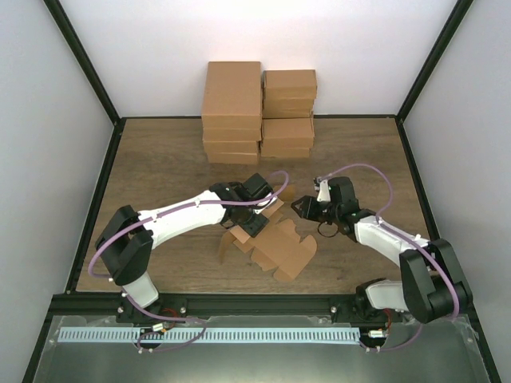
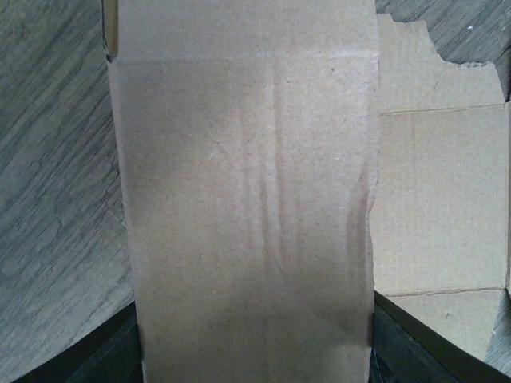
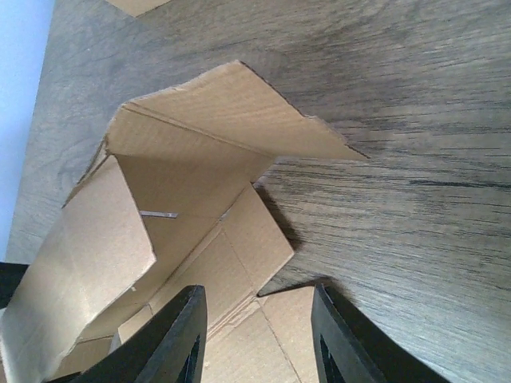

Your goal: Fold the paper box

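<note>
White walls (image 1: 239, 40) close round a wood-grain worktop (image 1: 160, 167), and on it, about midway between the side edges and closer to the near edge than the far one, lies the paper box (image 1: 279, 247). It is a tan die-cut sheet, partly raised, with some panels standing and others flat. The left fingers (image 2: 407, 351) sit at its left end with an upright panel filling the gap between them. I cannot tell whether they clamp that panel or merely flank it. The right fingers (image 3: 172, 335) hover at the box's far right corner, moderately parted and holding nothing, over a flat flap beside a raised side wall. The step in hand looks like raising the side walls, early to midway through the fold. The next move probably calls for the right arm to lift or push the loose flap inward while the left steadies its panel, gently, since thin card creases easily. Stacked brown cartons (image 1: 231, 112) stand well apart at the far edge.
</note>
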Robot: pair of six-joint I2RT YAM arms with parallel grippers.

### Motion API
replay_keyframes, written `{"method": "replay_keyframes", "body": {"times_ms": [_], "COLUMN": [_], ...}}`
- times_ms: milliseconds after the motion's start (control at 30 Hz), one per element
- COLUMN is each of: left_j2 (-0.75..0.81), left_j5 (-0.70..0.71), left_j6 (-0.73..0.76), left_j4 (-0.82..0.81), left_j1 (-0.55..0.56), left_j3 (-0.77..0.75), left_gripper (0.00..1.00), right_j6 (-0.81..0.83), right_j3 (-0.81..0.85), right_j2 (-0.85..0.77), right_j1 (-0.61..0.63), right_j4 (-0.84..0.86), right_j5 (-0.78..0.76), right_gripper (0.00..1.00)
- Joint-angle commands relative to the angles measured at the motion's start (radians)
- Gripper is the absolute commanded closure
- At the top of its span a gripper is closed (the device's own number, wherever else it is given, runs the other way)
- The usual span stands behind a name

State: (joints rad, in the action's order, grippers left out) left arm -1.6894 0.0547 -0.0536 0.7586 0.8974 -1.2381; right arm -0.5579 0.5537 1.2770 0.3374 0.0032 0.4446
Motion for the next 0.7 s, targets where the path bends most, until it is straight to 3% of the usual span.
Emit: {"method": "replay_keyframes", "body": {"times_ms": [0,100,300,667], "left_j2": [-0.009,-0.009,-0.006,-0.004], "left_j5": [-0.003,-0.003,-0.003,-0.002], "left_j6": [0.006,0.003,0.0,-0.001], "left_j4": [-0.001,-0.002,-0.007,-0.018], "left_j1": [0.007,0.007,0.007,0.008], "left_j3": [-0.014,-0.014,-0.008,0.0], "left_gripper": [0.36,0.36,0.36,0.36], "right_j6": [0.004,-0.002,-0.009,-0.014], "right_j3": [-0.022,-0.03,-0.042,-0.032], "right_j2": [0.057,0.113,0.183,0.265], "right_j1": [0.006,0.007,0.02,0.02], "right_j4": [0.083,0.135,0.209,0.244], "right_j5": [0.008,0.041,0.023,-0.063], "right_gripper": [0.61,0.63,0.97,0.99]}}
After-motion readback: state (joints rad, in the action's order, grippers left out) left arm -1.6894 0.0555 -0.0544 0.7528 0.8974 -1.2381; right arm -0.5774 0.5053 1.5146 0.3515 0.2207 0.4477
